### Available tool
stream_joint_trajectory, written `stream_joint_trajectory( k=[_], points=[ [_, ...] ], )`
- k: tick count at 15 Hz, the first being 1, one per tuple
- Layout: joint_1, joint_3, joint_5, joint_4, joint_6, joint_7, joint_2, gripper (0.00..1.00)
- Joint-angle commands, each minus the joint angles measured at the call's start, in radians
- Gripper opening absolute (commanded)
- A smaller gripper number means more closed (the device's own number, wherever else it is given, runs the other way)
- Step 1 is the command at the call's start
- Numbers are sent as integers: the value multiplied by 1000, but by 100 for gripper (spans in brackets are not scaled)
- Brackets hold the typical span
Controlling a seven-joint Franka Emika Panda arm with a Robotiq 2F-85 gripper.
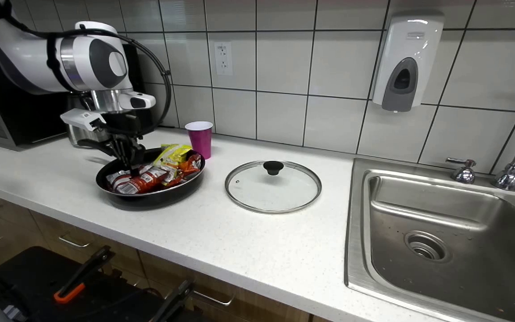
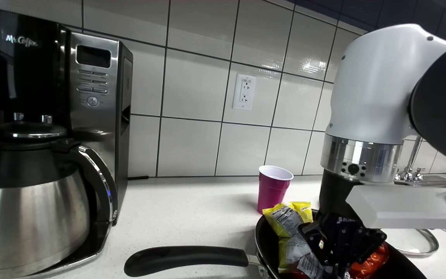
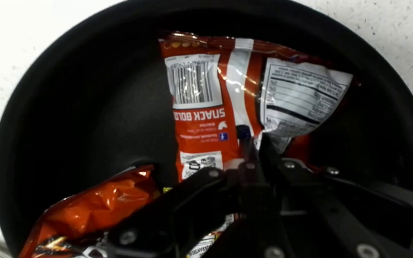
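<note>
Furthest left, the Mr. Coffee maker (image 2: 95,120) stands well apart from the work and looks in little danger. The black pan handle (image 2: 186,256) sticks out toward it; a sideways push against this could swing or skid the frying pan (image 1: 150,202) on the smooth counter (image 1: 221,228).

Inside the pan, the gripper (image 3: 256,139) reaches down with its tips almost together and a crumpled fold of foil between them, which I read as a pinch on the red snack bag (image 3: 242,93). That bag lies in the pan, and only a small crease beside its white stripe is caught, so a lift could let it slip, while a hard squeeze could tear the film. If the jaws part, foil could cling to one tip and drag. Pressing lower could crush the contents.

Further right, the yellow snack bag (image 1: 172,154) and the orange snack bag (image 3: 102,200) crowd close; the knuckles could catch a corner and flip it over the rim. The magenta cup (image 1: 200,141) stands just beside the pan and could topple if that shifts. The glass lid (image 1: 273,190) lies flat, near enough to be knocked by a sliding pan.
</note>
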Motion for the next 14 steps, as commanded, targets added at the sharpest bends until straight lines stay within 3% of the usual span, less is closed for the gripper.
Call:
stream_joint_trajectory(
  k=[1, 9, 14],
  points=[
    [21, -17, 18, 1, 12, 4, 2, 40],
    [29, -26, 11, -8, 14, 15, -17, 99],
    [35, -29, 1, -21, 23, 26, -53, 100]
  ],
)
